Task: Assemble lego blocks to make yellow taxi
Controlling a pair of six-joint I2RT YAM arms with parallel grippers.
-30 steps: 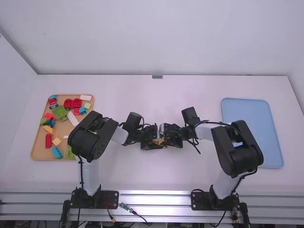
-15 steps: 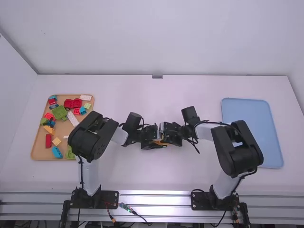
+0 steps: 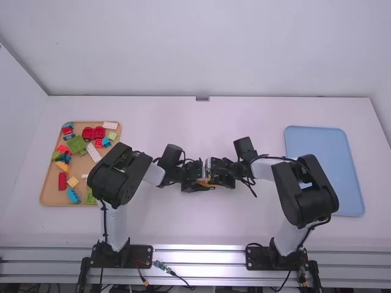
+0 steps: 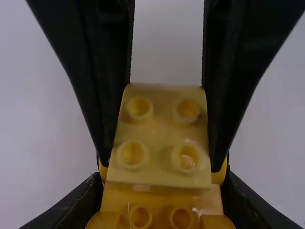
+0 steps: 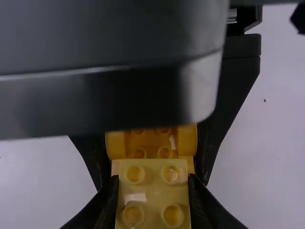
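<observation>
In the high view the left tool (image 3: 203, 181) and the right tool (image 3: 214, 173) meet mid-surface (image 3: 183, 223), with the orange block (image 3: 208, 184) between them. The wooden tray (image 3: 44, 199) of spare bricks is at the left, the blue tray (image 3: 324, 165) at the right.

In the left wrist view the left tool pinches the orange block from both sides, while the right tool's fingers clasp a four-stud yellow block (image 4: 159, 150) over it. Whether the studs are seated, I can't tell; letting go early could leave it loose.

In the right wrist view the right tool grips the yellow block close beside the left tool, so a skewed push might knock them together or twist the orange block free.
</observation>
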